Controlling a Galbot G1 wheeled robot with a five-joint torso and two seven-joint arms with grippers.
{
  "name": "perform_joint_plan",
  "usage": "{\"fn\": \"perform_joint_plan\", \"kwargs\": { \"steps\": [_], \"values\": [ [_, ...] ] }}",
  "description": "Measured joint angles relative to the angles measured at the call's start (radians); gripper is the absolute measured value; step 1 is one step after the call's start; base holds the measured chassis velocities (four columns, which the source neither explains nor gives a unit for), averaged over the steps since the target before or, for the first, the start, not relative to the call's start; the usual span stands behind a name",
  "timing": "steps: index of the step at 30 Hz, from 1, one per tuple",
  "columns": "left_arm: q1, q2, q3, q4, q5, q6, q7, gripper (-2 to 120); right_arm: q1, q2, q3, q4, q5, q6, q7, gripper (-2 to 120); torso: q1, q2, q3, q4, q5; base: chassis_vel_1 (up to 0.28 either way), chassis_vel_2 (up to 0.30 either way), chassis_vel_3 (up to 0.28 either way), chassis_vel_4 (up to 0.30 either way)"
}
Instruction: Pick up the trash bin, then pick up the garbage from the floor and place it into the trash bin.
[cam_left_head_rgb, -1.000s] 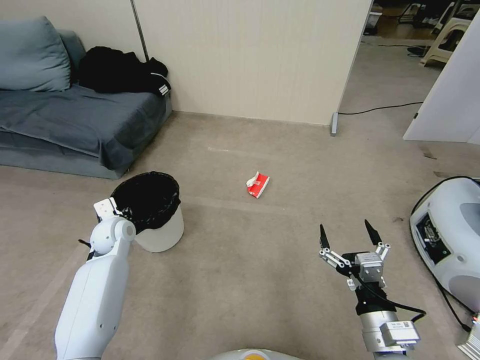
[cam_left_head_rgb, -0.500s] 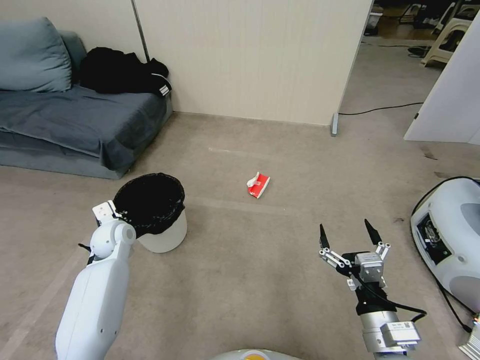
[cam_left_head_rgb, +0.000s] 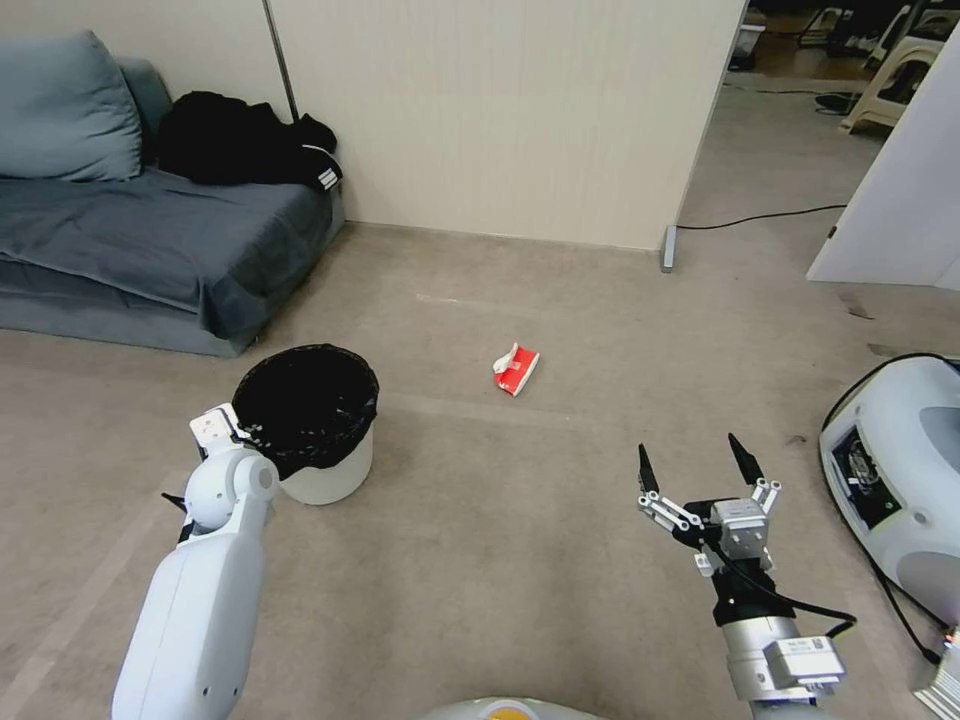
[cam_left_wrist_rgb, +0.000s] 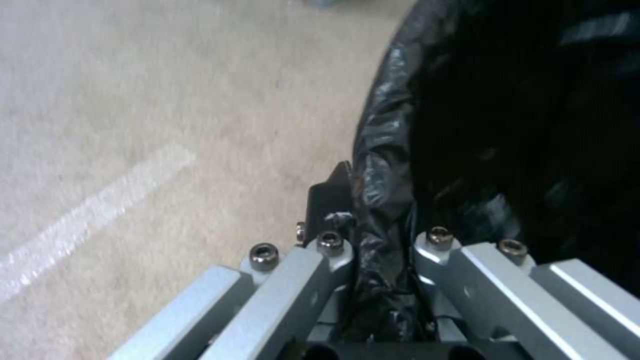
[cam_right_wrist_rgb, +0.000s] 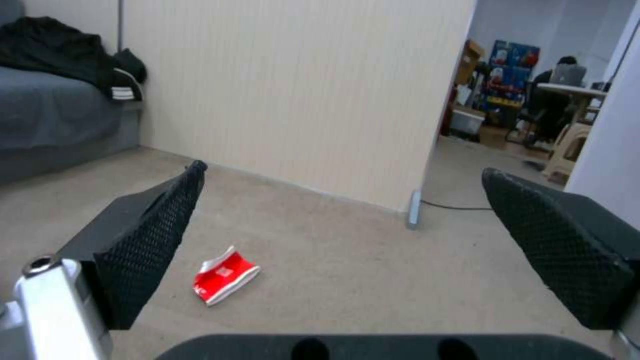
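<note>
The trash bin (cam_left_head_rgb: 322, 470) is white with a black liner and stands on the carpet at the left. My left gripper (cam_left_wrist_rgb: 377, 220) is shut on its near rim, with the black liner (cam_left_wrist_rgb: 383, 150) pinched between the fingers; the inner finger is hidden in the dark of the bin. The garbage in view is a red-and-white carton (cam_left_head_rgb: 516, 369) lying on the floor mid-room, also visible as the carton (cam_right_wrist_rgb: 223, 276) ahead of my right gripper. My right gripper (cam_left_head_rgb: 695, 462) hovers low at the front right, open and holding nothing, well short of the carton.
A grey sofa (cam_left_head_rgb: 150, 250) with a black clothes heap (cam_left_head_rgb: 240, 140) lines the left wall. A beige partition (cam_left_head_rgb: 500, 110) closes the back. A white machine (cam_left_head_rgb: 900, 470) with a black cable sits at the right. Open carpet lies between bin and carton.
The trash bin has shifted slightly to the right with my left gripper on its rim. The right arm and the carton have stayed put.
</note>
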Motion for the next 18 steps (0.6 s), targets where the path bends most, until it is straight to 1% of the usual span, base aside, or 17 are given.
{"fn": "perform_joint_plan", "kwargs": {
  "steps": [2, 3, 5, 6, 7, 10, 11, 12, 13, 16, 17, 18],
  "values": [
    [0.020, 0.006, -0.001, -0.066, -0.007, 0.000, -0.012, 3, 0.010, -0.005, -0.002, -0.012, -0.004, 0.012, 0.004, 100, 0.000, 0.000, 0.000, 0.0003, 0.0002, 0.000, 0.000, 0.000, 0.000],
    [0.020, 0.006, -0.001, -0.066, -0.007, 0.000, -0.012, 3, 0.010, -0.005, -0.002, -0.012, -0.004, 0.012, 0.004, 100, 0.000, 0.000, 0.000, 0.0003, 0.0002, 0.000, 0.000, 0.000, 0.000],
    [0.041, 0.012, -0.001, -0.129, -0.014, 0.000, -0.015, 3, 0.016, -0.010, -0.007, -0.023, -0.004, 0.022, 0.009, 100, 0.000, 0.000, 0.000, 0.0005, 0.0012, 0.000, 0.000, 0.000, 0.000],
    [0.055, 0.015, -0.001, -0.166, -0.019, 0.000, -0.015, 3, 0.021, -0.012, -0.010, -0.028, -0.002, 0.027, 0.013, 100, 0.000, 0.000, 0.000, 0.0004, 0.0009, 0.000, 0.000, 0.000, 0.000],
    [0.055, 0.015, -0.001, -0.166, -0.019, 0.000, -0.015, 3, 0.021, -0.012, -0.010, -0.028, -0.002, 0.027, 0.013, 100, 0.000, 0.000, 0.000, 0.0004, 0.0009, 0.000, 0.000, 0.000, 0.000],
    [0.108, 0.024, 0.000, -0.262, -0.019, -0.004, -0.013, 3, 0.039, -0.017, -0.018, -0.041, 0.011, 0.037, 0.030, 100, 0.000, 0.000, 0.000, 0.0002, 0.0011, 0.000, 0.000, 0.000, 0.000],
    [0.108, 0.024, 0.000, -0.262, -0.019, -0.004, -0.013, 3, 0.039, -0.017, -0.018, -0.041, 0.011, 0.037, 0.030, 100, 0.000, 0.000, 0.000, 0.0002, 0.0011, 0.000, 0.000, 0.000, 0.000],
    [0.132, 0.026, 0.000, -0.296, -0.014, -0.005, -0.009, 3, 0.046, -0.021, -0.022, -0.045, 0.018, 0.042, 0.031, 100, 0.000, 0.000, 0.000, 0.0005, 0.0013, 0.000, 0.000, 0.000, 0.000],
    [0.132, 0.026, 0.000, -0.296, -0.014, -0.005, -0.009, 3, 0.046, -0.021, -0.022, -0.045, 0.018, 0.042, 0.031, 100, 0.000, 0.000, 0.000, 0.0005, 0.0013, 0.000, 0.000, 0.000, 0.000],
    [0.199, 0.024, 0.000, -0.382, 0.005, -0.008, 0.001, 3, 0.059, -0.030, -0.029, -0.053, 0.033, 0.053, 0.032, 100, 0.000, 0.000, 0.000, 0.0006, 0.0012, 0.000, 0.000, 0.000, 0.000],
    [0.199, 0.024, 0.000, -0.382, 0.005, -0.008, 0.001, 3, 0.059, -0.030, -0.029, -0.053, 0.033, 0.053, 0.032, 100, 0.000, 0.000, 0.000, 0.0006, 0.0012, 0.000, 0.000, 0.000, 0.000],
    [0.220, 0.023, 0.000, -0.408, 0.011, -0.009, 0.005, 3, 0.061, -0.031, -0.030, -0.054, 0.039, 0.056, 0.033, 100, 0.000, 0.000, 0.000, 0.0005, 0.0012, 0.000, 0.000, 0.000, 0.000]
  ]
}}
